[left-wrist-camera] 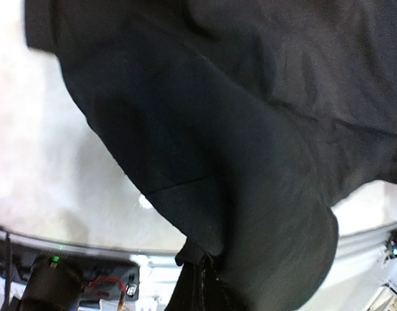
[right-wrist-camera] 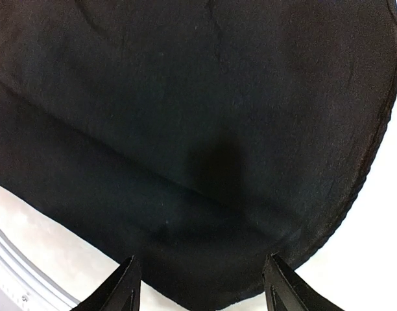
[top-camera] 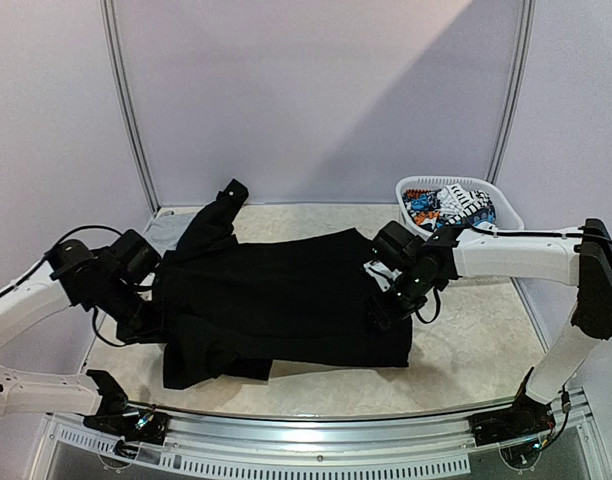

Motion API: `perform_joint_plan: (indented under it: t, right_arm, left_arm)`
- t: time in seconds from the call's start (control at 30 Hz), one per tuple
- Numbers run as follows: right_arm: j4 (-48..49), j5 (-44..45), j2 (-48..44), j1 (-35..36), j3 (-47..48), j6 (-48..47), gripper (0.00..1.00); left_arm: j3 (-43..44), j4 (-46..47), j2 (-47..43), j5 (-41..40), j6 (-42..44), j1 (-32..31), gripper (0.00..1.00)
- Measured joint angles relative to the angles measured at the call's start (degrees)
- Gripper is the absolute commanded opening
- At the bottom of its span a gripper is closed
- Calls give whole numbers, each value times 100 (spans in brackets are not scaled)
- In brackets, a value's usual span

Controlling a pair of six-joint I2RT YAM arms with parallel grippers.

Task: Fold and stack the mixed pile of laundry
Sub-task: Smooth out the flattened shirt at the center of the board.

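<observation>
We see the black garment [top-camera: 286, 300] spread flat across the middle of the table [top-camera: 466, 340], one sleeve reaching toward the far left corner over a grey top [top-camera: 164, 236]. Our left gripper [top-camera: 144, 318] is clenched on the garment's left edge, while our right gripper [right-wrist-camera: 202, 291] hangs released over its right hem. The printed piece [top-camera: 446, 205] lies in the white basket [top-camera: 506, 212] at the far right.

Matt black cloth garment [top-camera: 286, 300]; smooth white plastic basket [top-camera: 505, 208]; pale, faintly speckled matt tabletop [top-camera: 466, 340]
</observation>
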Motion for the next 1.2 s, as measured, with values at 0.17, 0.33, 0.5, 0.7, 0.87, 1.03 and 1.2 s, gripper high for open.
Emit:
perform_joint_plan:
  t: [0.17, 0.33, 0.5, 0.7, 0.87, 1.03, 1.2]
  right_arm:
    - [68, 0, 116, 0, 81, -15, 65]
    - [151, 4, 334, 0, 149, -22, 65]
    - [155, 55, 345, 0, 146, -17, 65]
    - [212, 125, 345, 0, 83, 50, 65]
    - [251, 111, 345, 0, 57, 140, 65]
    - [299, 170, 293, 0, -317, 221, 66]
    - [111, 289, 33, 0, -570, 323, 66]
  left_arm:
    - [-26, -627, -752, 396, -315, -9, 0]
    - [-26, -894, -1080, 1045, -645, -15, 0]
    - [442, -938, -1097, 1545, -719, -28, 0]
    - [494, -955, -1283, 2415, -1019, -76, 13]
    - [603, -1036, -879, 2564, -1084, -92, 6]
    - [789, -977, -358, 2184, -1067, -92, 40]
    - [789, -1005, -212, 1676, -951, -101, 73]
